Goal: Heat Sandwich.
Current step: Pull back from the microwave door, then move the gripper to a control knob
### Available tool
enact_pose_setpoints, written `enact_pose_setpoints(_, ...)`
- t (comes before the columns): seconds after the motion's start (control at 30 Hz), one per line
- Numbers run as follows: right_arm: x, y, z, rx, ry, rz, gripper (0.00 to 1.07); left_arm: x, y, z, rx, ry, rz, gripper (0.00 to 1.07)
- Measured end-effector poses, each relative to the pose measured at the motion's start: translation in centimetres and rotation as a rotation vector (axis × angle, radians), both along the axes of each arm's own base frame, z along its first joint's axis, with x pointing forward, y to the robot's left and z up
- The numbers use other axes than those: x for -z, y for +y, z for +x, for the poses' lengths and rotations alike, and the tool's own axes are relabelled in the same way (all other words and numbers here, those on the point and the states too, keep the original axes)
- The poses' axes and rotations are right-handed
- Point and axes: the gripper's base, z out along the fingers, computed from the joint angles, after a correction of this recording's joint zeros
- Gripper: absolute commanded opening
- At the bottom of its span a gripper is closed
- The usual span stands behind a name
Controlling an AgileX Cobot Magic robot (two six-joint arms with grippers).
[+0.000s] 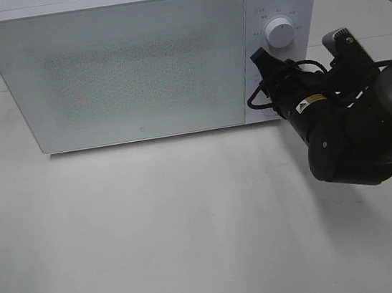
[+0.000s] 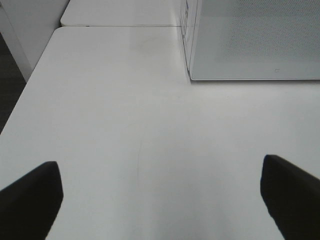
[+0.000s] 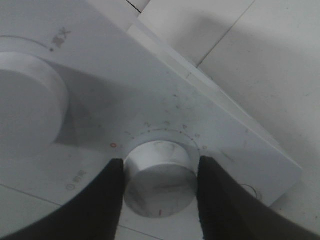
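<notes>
A broad white tabletop (image 1: 156, 231) carries a large white box-shaped microwave oven (image 1: 121, 69) whose frosted, dotted door stands closed, with a control panel at its right end. The black right arm (image 1: 357, 132) reaches in from the right toward that panel. Its right claw (image 3: 159, 172) is half closed around the small round white lower dial (image 3: 160, 192), one dark finger (image 3: 107, 200) pressed on each side of the dial, just beneath the printed scale of numbers. The bigger round white upper dial (image 1: 280, 33) sits above it on the same panel, apart from the fingers. The left claw (image 2: 160, 200) hangs spread wide over bare tabletop near the oven's left front corner, holding nothing. The sandwich shows in none of the views, so where it lies relative to either claw cannot be told.
</notes>
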Motion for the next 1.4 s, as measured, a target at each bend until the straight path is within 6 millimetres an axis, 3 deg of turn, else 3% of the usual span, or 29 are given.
enact_pose_setpoints(0.97, 0.12, -0.08, -0.03, 0.198, -0.019, 0.725, 0.19, 0.00, 0.00, 0.00, 0.000, 0.000, 0.000, 1.04)
enact_pose_setpoints(1.4, 0.13, -0.09, -0.07, 0.212, -0.021, 0.755, 0.21, 0.00, 0.00, 0.00, 0.000, 0.000, 0.000, 1.04)
